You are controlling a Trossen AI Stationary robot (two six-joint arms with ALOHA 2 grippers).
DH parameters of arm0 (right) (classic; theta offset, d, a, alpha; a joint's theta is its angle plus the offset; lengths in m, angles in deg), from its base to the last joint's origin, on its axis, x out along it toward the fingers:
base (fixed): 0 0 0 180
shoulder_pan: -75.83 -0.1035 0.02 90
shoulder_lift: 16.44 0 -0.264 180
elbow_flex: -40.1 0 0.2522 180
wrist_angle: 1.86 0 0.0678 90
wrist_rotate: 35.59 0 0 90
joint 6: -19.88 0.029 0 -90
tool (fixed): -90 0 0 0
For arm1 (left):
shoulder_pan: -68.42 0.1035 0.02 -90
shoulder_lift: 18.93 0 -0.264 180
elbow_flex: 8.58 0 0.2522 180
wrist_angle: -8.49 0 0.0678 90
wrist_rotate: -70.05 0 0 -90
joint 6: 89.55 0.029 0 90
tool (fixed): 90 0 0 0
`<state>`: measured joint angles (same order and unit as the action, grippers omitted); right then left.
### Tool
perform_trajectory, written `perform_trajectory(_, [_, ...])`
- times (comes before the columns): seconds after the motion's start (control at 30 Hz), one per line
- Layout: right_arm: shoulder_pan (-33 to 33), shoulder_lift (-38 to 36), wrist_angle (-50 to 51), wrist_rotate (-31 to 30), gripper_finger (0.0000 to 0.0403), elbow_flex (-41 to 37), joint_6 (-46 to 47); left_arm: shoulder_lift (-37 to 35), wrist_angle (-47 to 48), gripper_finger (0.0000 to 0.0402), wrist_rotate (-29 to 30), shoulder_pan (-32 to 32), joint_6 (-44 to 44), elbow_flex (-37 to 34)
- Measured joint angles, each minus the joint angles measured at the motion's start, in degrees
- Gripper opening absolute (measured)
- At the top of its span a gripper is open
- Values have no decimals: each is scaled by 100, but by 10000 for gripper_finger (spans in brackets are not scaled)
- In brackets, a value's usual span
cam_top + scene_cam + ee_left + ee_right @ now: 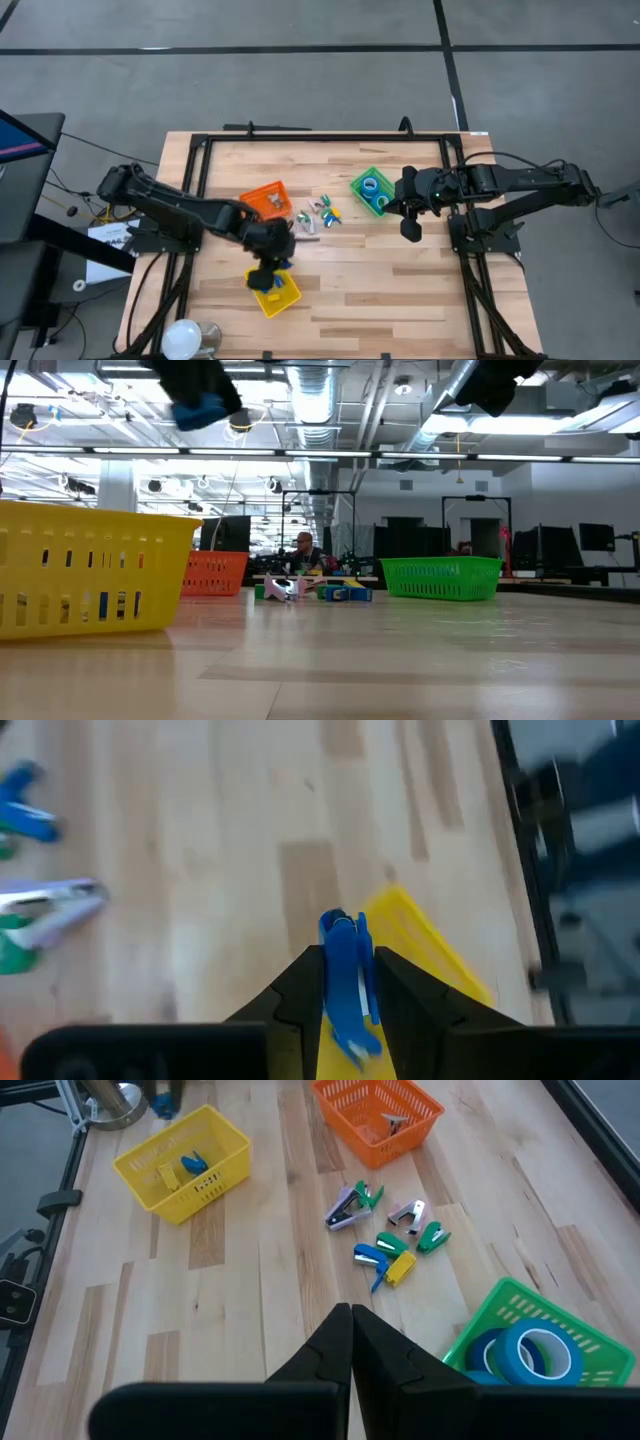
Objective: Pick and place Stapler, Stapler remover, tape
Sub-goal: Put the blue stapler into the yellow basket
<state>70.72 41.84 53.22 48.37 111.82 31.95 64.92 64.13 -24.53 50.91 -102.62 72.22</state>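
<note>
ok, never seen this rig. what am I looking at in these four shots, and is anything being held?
Two robot arms at a wooden table. The shots: one overhead, one at table height, one from each wrist. On the table stand a yellow bin, an orange bin and a green bin holding blue tape rolls, with small staplers and staple removers loose in between. The left claw grips a blue piece above the yellow bin. The right claw waits shut near the green bin.

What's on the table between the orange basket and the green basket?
A small pile of little staplers and staple removers lies between the orange basket and the green basket, clearest in the right wrist view.
</note>
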Motion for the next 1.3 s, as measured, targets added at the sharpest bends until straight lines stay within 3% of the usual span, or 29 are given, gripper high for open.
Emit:
perform_trajectory(0.27, [0, 0, 0, 1, 0, 0, -1, -28, -27, 76, -1, -779, 860, -326])
perform_trajectory(0.67, [0, 0, -2, -1, 0, 0, 0, -26, -214, 91, -2, -840, 950, -484])
perform_trajectory(1.13, [0, 0, 0, -1, 0, 0, -2, -26, -582, 194, 16, -840, 1171, -484])
perform_trajectory(1.3, [0, 0, 0, -1, 0, 0, -2, -26, -701, 212, 85, -792, 1093, -484])
